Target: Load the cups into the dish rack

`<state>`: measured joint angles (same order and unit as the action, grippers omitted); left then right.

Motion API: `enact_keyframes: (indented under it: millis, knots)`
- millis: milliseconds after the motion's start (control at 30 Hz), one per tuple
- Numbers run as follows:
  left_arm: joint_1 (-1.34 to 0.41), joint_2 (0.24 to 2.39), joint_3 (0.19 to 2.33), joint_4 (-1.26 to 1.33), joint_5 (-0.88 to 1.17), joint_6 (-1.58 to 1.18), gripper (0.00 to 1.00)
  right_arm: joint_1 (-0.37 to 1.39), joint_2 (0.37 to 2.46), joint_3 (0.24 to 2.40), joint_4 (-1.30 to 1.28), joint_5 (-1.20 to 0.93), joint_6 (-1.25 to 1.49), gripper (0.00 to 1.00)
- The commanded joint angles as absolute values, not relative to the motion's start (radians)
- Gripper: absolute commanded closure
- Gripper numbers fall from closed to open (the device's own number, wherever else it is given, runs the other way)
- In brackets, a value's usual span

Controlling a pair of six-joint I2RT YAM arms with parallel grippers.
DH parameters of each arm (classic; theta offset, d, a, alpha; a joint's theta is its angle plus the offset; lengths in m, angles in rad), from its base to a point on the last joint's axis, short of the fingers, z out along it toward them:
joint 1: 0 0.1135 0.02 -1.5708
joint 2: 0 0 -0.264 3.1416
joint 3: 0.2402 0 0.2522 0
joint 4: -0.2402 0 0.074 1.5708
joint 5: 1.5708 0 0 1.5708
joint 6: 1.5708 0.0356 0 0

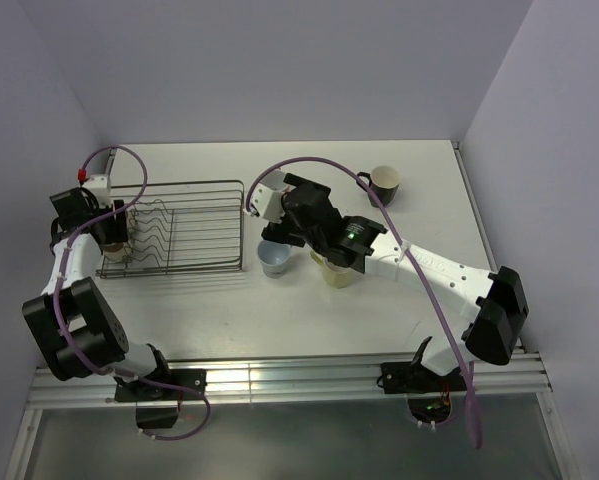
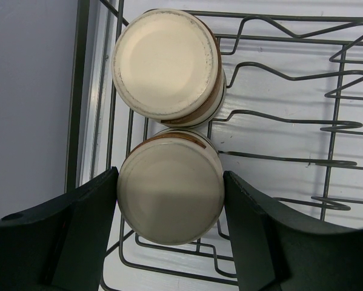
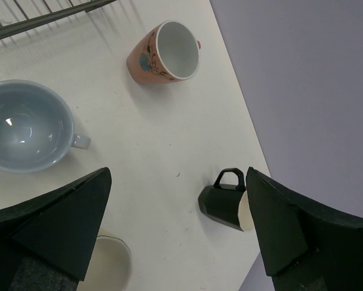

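The far cream-and-brown cup [image 2: 166,63] and the near cream-and-brown cup [image 2: 171,200] have no handles. They sit upside down at the left end of the dark wire dish rack [image 1: 189,183]. The left gripper [image 2: 170,182] hugs the near one, a finger tight on each side.

Four cups are on the white table [image 1: 229,310]: the pink flowery cup [image 3: 163,54], light blue mug [image 3: 23,127], black mug [image 3: 220,206] and pale yellow mug [image 1: 341,275]. The right gripper [image 3: 178,182] hangs over them, fingers wide apart and holding nothing.

Two are in, four to go.
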<state>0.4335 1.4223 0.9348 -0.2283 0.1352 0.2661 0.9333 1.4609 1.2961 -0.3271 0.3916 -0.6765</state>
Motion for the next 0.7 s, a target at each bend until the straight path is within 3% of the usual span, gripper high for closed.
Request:
enact_keyframes:
  millis: [0,333,667]
  knots:
    - [0.434,1.417,0.95,-0.209,0.17,0.253,0.56,0.933,1.456,1.342,-0.318,0.399,-0.66,0.0]
    - [0.434,1.387,0.969,-0.225,0.161,0.255,0.24,0.933,1.457,1.344,-0.314,0.396,-0.654,0.0]
    - [0.434,1.373,0.994,-0.241,0.149,0.264,0.11,0.931,1.456,1.348,-0.314,0.39,-0.646,0.0]
